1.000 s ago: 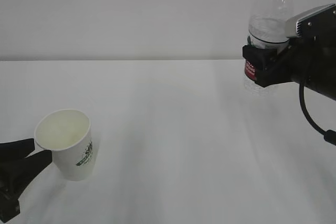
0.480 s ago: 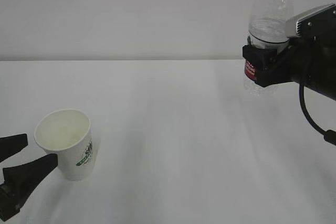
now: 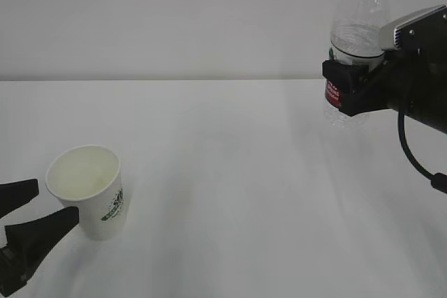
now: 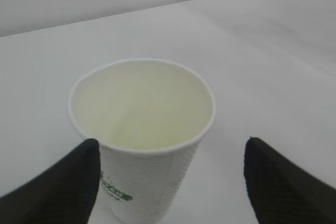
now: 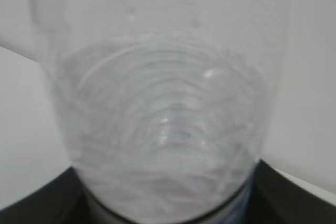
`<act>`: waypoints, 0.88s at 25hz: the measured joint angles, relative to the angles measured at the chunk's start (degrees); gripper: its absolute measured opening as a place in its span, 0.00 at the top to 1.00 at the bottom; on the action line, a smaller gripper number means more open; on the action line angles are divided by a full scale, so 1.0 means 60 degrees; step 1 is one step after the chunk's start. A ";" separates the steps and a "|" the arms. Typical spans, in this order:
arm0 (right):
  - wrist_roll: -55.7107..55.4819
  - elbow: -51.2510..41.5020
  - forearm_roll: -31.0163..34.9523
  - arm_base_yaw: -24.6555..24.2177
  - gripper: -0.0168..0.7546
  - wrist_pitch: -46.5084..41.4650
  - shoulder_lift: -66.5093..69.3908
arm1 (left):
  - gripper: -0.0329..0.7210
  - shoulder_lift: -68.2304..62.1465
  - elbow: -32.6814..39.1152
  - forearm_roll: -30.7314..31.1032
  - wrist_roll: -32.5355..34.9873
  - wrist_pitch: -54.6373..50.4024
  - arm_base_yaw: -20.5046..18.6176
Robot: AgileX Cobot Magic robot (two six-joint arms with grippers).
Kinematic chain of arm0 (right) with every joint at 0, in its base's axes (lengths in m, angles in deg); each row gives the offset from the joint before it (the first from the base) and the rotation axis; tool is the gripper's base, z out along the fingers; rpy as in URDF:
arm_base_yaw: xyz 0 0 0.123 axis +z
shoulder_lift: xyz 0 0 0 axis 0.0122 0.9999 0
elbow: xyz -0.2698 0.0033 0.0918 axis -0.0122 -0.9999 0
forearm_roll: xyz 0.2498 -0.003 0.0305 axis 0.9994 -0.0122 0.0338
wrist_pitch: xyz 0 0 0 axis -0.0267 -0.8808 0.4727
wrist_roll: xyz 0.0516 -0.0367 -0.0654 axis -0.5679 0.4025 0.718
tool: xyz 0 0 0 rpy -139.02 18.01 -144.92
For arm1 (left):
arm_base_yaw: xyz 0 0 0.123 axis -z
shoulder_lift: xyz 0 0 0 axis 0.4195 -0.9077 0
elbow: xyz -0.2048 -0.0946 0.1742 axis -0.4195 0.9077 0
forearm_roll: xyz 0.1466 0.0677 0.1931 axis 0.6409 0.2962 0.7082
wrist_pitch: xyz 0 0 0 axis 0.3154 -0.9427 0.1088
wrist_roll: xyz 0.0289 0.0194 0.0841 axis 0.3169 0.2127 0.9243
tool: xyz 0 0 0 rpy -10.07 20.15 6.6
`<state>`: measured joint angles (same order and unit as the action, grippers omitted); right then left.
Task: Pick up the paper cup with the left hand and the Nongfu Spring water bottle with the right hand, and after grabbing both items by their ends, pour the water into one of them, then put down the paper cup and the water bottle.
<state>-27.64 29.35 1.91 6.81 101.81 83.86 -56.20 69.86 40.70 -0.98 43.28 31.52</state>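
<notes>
Left end effector (image 3: 31, 213) spread wide beside the paper cup (image 3: 89, 192); right end effector (image 3: 355, 87) clamps the water bottle (image 3: 356, 40) upright.

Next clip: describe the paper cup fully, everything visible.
The paper cup is white, tapered, with a rolled rim and a dark green printed logo low on its side. It stands upright on the white table, near its front left. Its inside looks pale yellowish. The left gripper is just short of it with jaws open, neither finger visibly pressing it.
</notes>
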 joint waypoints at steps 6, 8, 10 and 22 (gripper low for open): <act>0.0000 0.0000 0.0000 0.0000 0.41 0.0000 0.0000 | 0.12 0.0000 0.0000 0.0177 -0.0015 0.0000 0.0000; 0.0000 0.0000 0.0000 0.0000 0.41 0.0000 0.0000 | 0.12 0.0000 0.0000 0.0014 -0.0036 0.0000 0.0000; 0.0000 0.0000 0.0000 0.0000 0.41 0.0000 0.0000 | 0.12 -0.0135 0.0000 -0.0226 -0.0036 0.0000 0.0000; 0.0000 0.0000 0.0000 0.0000 0.41 0.0000 0.0000 | 0.12 -0.1836 -0.0013 -0.0457 -0.0036 0.0000 0.0000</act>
<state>-27.64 29.35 1.91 6.81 101.81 83.86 -67.21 69.78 37.96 -1.20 43.28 31.52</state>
